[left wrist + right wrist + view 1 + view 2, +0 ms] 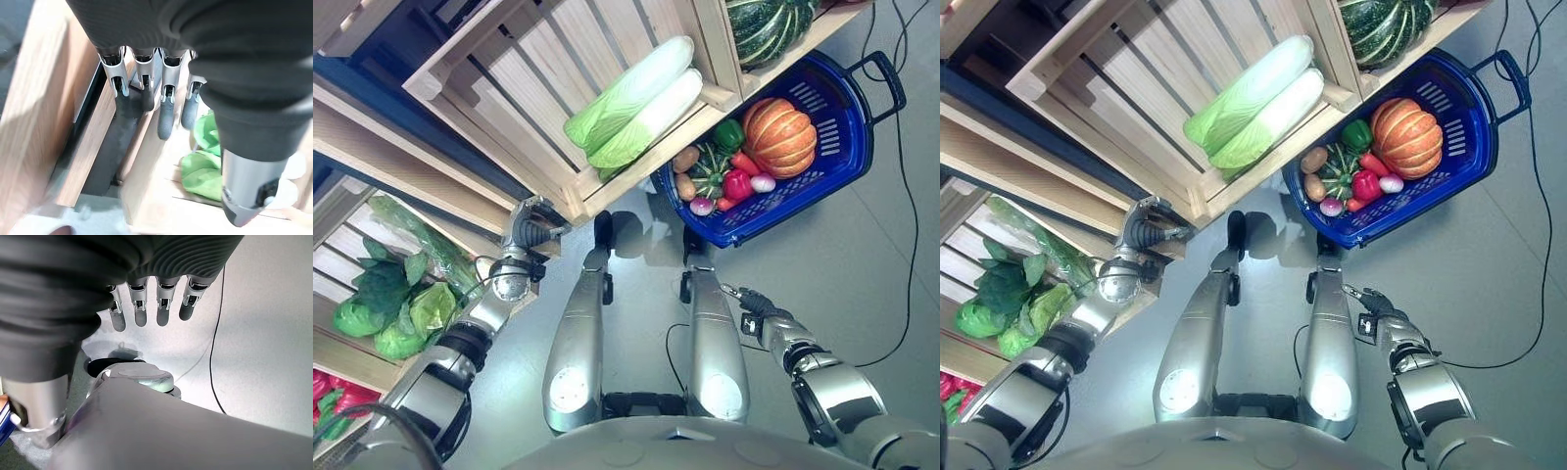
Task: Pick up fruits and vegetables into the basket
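Left robot hand (530, 227) hangs at the front edge of the wooden crate (499, 73), fingers (165, 117) straight, holding nothing. Two napa cabbages (636, 103) lie in that crate, ahead and to the right, long axes parallel, running diagonally. Right robot hand (751, 301) hangs empty, fingers relaxed, over the floor. Blue basket (842, 137) holds a pumpkin (779, 135) and peppers. Left robot hand is nearer the cabbages.

Blue basket (847, 147) holds a pumpkin (779, 136) and vegetables.
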You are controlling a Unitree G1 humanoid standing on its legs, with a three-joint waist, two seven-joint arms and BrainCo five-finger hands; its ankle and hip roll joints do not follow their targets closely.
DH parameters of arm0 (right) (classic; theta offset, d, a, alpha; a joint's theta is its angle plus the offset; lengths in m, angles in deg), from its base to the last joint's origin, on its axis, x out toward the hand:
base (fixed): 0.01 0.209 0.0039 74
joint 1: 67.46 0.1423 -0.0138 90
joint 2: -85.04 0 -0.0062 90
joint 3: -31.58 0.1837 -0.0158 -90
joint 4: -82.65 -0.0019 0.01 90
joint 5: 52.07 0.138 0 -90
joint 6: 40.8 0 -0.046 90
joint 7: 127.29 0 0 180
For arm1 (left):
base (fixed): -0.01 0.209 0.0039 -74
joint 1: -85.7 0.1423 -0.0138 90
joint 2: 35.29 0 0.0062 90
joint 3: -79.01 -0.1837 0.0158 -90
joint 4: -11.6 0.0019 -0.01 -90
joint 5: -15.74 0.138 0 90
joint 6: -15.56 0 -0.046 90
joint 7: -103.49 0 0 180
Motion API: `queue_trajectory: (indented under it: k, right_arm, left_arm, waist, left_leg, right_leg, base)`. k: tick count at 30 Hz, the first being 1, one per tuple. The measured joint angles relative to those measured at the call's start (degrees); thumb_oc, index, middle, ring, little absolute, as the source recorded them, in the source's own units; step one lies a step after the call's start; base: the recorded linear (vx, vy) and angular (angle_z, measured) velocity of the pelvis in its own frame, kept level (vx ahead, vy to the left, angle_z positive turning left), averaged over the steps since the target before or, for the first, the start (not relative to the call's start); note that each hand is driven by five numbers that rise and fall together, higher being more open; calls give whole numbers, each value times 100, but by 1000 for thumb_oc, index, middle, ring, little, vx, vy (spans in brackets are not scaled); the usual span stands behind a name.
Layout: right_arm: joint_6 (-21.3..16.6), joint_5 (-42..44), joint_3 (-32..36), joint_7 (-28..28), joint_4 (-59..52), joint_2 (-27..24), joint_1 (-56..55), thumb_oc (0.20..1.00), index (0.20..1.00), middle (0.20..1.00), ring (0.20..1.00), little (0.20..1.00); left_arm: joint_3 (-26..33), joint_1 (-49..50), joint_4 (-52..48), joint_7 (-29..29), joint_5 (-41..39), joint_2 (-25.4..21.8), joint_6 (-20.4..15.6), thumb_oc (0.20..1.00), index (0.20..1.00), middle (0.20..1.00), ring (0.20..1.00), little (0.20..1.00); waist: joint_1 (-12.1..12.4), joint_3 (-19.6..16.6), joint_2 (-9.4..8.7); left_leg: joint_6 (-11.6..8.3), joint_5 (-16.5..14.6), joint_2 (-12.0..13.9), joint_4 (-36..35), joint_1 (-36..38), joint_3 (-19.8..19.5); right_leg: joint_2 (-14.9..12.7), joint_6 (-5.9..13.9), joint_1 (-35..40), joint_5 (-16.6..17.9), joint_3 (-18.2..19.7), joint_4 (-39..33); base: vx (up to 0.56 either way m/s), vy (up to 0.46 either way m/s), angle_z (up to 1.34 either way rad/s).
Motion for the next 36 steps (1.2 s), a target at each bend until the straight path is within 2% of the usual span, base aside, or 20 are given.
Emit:
queue_trajectory:
  k: [8,13,24,36]
  right_arm:
    - [0,0,2,1,3,4,-4,1000,1000,1000,1000,1000]
    - [1,5,2,12,3,3,-4,1000,1000,1000,1000,1000]
    - [6,14,4,26,9,3,-3,1000,1000,1000,1000,1000]
    - [5,106,125,57,36,7,-3,1000,1000,1000,1000,1000]
  left_arm:
    - [-25,130,-323,214,-139,-42,-21,1000,1000,1000,1000,1000]
    - [-148,210,-576,483,-131,-359,-23,1000,1000,1000,1000,1000]
    - [-548,185,-875,705,-123,-803,-23,1000,1000,1000,1000,1000]
    - [-632,188,-1207,1309,-258,-1023,-10,1000,1000,1000,1000,1000]
  waist:
    - [120,0,5]
    - [134,4,29]
    - [200,10,49]
    - [283,10,49]
  left_leg:
    - [1,12,1,-54,71,-19]
    - [1,12,-1,-55,70,-59]
    - [-1,13,-18,-58,70,-64]
    - [39,40,-90,-60,70,-84]
  right_leg:
    - [-5,1,40,-1,-27,3]
    - [-14,0,84,0,-81,-43]
    - [-43,4,116,-3,-118,-90]
    - [-115,21,149,-12,-144,-91]
  base:
    - [2,-4,1]
    - [5,-5,3]
    - [0,-1,0]
    - [1,-8,2]
